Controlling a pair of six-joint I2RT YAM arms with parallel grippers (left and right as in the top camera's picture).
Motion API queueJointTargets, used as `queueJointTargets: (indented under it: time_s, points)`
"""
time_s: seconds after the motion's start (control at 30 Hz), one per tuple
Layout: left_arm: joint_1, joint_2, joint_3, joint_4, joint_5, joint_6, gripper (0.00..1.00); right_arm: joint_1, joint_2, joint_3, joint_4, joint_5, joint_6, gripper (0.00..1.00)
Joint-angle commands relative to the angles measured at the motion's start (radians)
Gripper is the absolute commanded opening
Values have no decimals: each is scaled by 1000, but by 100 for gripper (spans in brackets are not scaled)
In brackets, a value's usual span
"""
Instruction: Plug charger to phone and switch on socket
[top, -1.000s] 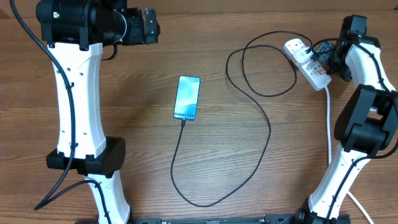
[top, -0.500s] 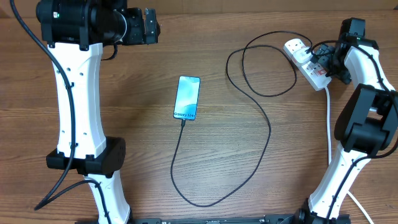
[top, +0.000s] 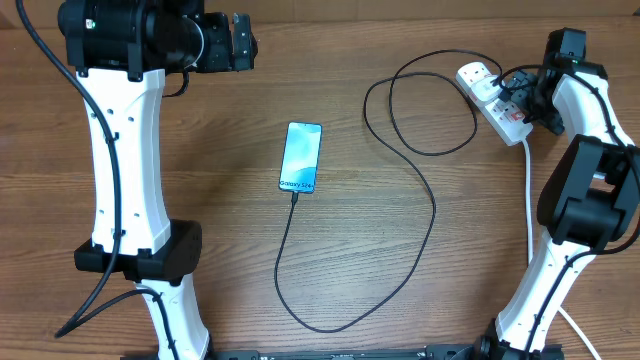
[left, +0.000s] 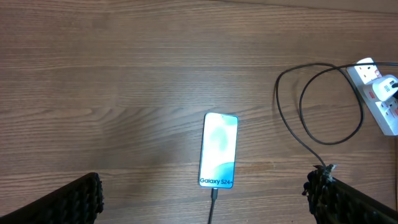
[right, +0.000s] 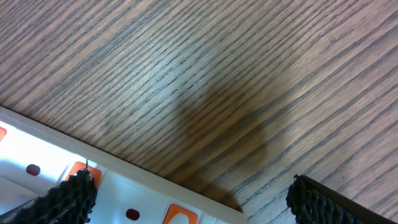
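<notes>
Wooden table (top: 230, 230), one arm on each side.

- Right arm is nearer the job. Right gripper (right: 191, 182) hangs over the socket (right: 118, 186) with fingers spread wide, holding nothing.
- The socket's long axis runs diagonally under one finger. The other finger is over bare wood.
- Left gripper (top: 243, 42) is also wide and empty, well apart from the phone (top: 301, 157). The phone lies ahead between its fingers, long axis pointing away.
- Charger (top: 432, 215) reaches the phone's bottom edge and looks seated.
- Its white plug head (top: 478, 75) sits in the strip's middle outlet.
- Orange-red switch (right: 79, 169) lies just beside that first fingertip. My read is that only the press remains, so the gripper needs to shift toward that side.
</notes>
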Motion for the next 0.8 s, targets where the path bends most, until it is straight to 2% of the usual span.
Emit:
queueJointTargets:
  time_s: [0.0, 0.77]
  points:
    - [-7, 8, -5, -2, -13, -9, 100, 25, 6, -10, 10, -20, -8, 100]
    - [-7, 8, -5, -2, -14, -9, 100, 15, 6, -8, 39, -69, 22, 100]
